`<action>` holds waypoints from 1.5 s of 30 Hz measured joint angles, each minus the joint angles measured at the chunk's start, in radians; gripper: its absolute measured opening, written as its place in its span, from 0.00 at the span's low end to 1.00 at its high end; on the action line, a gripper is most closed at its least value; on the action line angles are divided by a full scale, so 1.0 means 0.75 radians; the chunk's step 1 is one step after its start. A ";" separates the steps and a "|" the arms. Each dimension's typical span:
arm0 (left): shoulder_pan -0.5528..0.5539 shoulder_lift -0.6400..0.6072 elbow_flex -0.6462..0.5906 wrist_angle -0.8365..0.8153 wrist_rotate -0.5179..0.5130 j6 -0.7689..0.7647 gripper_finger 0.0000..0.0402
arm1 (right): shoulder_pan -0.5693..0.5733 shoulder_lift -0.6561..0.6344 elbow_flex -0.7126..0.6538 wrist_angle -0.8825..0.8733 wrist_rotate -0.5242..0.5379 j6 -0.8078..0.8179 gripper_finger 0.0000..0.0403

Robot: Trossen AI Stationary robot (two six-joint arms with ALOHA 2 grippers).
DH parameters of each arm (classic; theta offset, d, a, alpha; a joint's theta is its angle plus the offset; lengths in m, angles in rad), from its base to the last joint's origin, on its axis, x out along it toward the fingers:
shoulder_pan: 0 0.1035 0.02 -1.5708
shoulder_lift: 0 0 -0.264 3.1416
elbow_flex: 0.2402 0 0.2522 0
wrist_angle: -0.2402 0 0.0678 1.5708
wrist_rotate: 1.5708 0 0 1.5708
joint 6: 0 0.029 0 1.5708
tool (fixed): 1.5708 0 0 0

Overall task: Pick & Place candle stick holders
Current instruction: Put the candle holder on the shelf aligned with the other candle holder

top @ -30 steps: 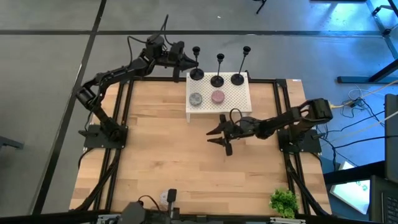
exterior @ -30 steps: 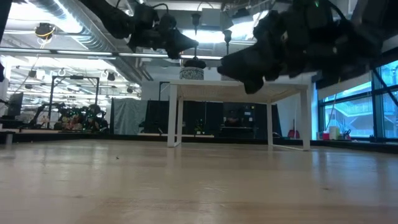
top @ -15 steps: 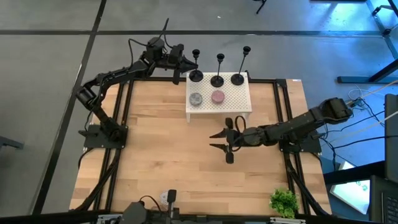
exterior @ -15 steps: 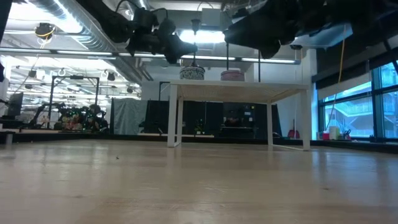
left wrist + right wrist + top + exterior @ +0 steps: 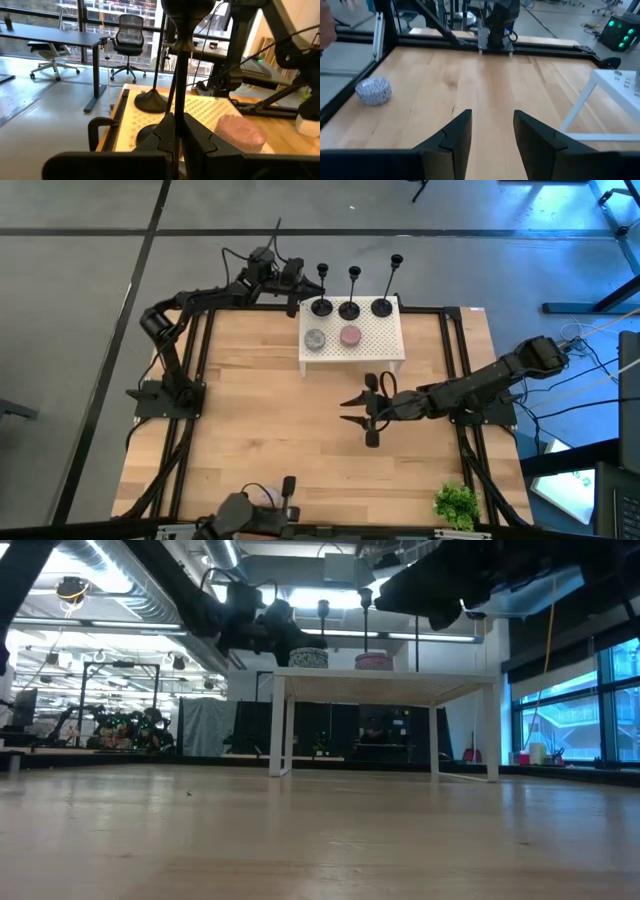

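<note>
Gripping the thin stem of the leftmost candle stick holder (image 5: 321,292), the left gripper (image 5: 296,281) sat at the far left corner of the white perforated stand (image 5: 380,340), jaws clenched on that stem, as the left wrist view showed with the stem (image 5: 178,90) pinched between the two dark fingers (image 5: 202,140); that holder's round base was being lowered onto the stand top; the middle candle stick holder (image 5: 351,295) stood upright just beside it; the tallest candle stick holder (image 5: 388,288) stood upright at the far right of the row; all three lined the stand's far edge; a grey disc (image 5: 315,339) and a pink disc (image 5: 350,335) lay nearer on the stand, side by side, apart from the holders; the right gripper (image 5: 362,412) hovered over bare wooden tabletop (image 5: 250,430) in front of the stand, jaws parted and holding nothing, the right wrist view showing a gap between its fingers (image 5: 452,135); a small patterned bowl (image 5: 374,90) sat on the tabletop near the edge; a green plant (image 5: 457,504) sat at the near right corner.
</note>
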State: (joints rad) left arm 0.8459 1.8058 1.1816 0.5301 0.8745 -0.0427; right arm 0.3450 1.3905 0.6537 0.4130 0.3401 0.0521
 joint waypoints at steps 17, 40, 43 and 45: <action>-0.013 0.023 0.002 -0.101 -0.061 0.203 0.02 | -0.005 -0.002 0.000 -0.039 0.000 -0.007 0.37; -0.046 -0.038 0.004 -0.291 -0.129 0.276 0.02 | -0.006 -0.002 -0.001 -0.048 -0.001 -0.006 0.37; -0.057 -0.060 0.004 -0.344 -0.157 0.295 0.02 | -0.005 -0.002 -0.001 -0.049 -0.001 -0.005 0.37; -0.067 -0.072 0.004 -0.375 -0.190 0.318 0.02 | -0.004 -0.002 -0.001 -0.049 -0.001 -0.004 0.37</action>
State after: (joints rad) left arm 0.7956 1.7516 1.1843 0.2491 0.7322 0.1959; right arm 0.3420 1.3888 0.6529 0.3763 0.3393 0.0490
